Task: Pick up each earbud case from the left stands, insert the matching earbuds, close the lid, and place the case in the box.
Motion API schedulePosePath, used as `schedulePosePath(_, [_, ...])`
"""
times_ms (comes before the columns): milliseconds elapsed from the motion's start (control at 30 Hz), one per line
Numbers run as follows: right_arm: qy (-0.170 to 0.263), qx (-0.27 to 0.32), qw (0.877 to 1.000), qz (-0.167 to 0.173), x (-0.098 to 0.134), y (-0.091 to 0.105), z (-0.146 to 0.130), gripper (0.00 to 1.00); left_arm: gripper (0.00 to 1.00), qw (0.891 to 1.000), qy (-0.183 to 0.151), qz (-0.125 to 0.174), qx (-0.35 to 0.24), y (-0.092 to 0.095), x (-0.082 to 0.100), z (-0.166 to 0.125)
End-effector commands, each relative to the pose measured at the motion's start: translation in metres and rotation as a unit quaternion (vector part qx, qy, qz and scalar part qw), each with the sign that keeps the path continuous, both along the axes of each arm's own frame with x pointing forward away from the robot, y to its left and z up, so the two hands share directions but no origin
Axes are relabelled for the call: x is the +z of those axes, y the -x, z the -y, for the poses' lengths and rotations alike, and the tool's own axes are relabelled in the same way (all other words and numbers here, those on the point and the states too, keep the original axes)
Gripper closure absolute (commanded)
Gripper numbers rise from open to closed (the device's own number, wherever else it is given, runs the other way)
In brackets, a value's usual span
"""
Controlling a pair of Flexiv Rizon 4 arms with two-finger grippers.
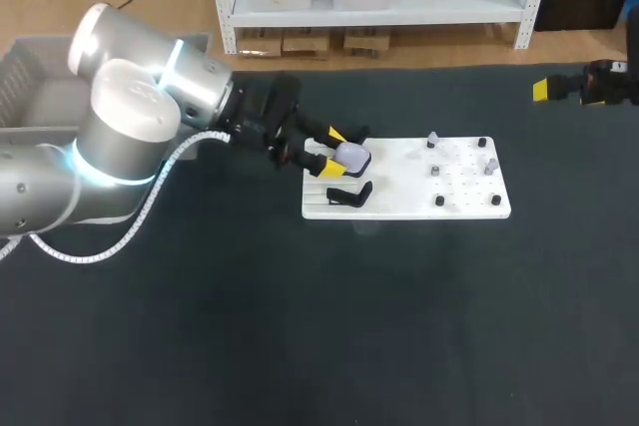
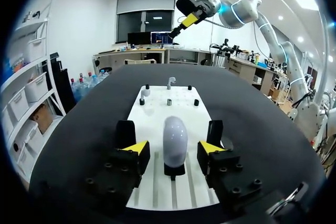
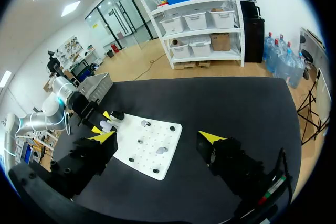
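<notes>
The left gripper (image 2: 173, 153) is open, its fingers flanking but not touching the white earbud case (image 2: 175, 136), which stands upright on its stand (image 2: 174, 170) at the left end of the white board (image 2: 157, 116). The step in hand looks like the last pickup. Next, the fingers would need to close squarely on the case and lift it off. The right gripper (image 3: 157, 145), also open, hangs well apart at the far right.

My left fingers (image 1: 330, 170) straddle the white earbud case (image 1: 352, 156) at the left end of the white board (image 1: 419, 202) on the dark surface (image 1: 399, 326).

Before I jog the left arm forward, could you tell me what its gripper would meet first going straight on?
Most likely the white earbud case on its black stand: it sits centred between the left gripper's open fingers, untouched. How deep between them it sits, I cannot judge.
</notes>
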State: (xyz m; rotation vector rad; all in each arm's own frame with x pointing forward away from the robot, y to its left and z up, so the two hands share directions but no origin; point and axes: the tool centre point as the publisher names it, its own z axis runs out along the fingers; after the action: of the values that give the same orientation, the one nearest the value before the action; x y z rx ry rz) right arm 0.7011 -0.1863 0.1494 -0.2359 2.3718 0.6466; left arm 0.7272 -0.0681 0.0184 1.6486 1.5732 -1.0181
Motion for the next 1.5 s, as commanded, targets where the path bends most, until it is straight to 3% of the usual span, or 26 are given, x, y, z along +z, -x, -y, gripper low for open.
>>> schedulePosePath(33, [0.001, -0.001, 1.000, 0.000, 0.0003, 0.0004, -0.0002, 0.00, 0.45, 1.000, 0.002, 0.002, 0.005, 0.0019, -0.0008, 0.0013])
schedulePosePath(467, [0.001, -0.001, 1.000, 0.000, 0.0003, 0.0004, -0.0002, 0.00, 0.42, 1.000, 0.006, 0.001, 0.012, 0.0022, -0.0026, 0.0041])
schedulePosePath(1500, [0.001, -0.001, 1.000, 0.000, 0.0003, 0.0004, -0.0002, 0.00, 0.53, 1.000, 0.007, 0.004, 0.008, 0.0034, -0.0044, 0.0073])
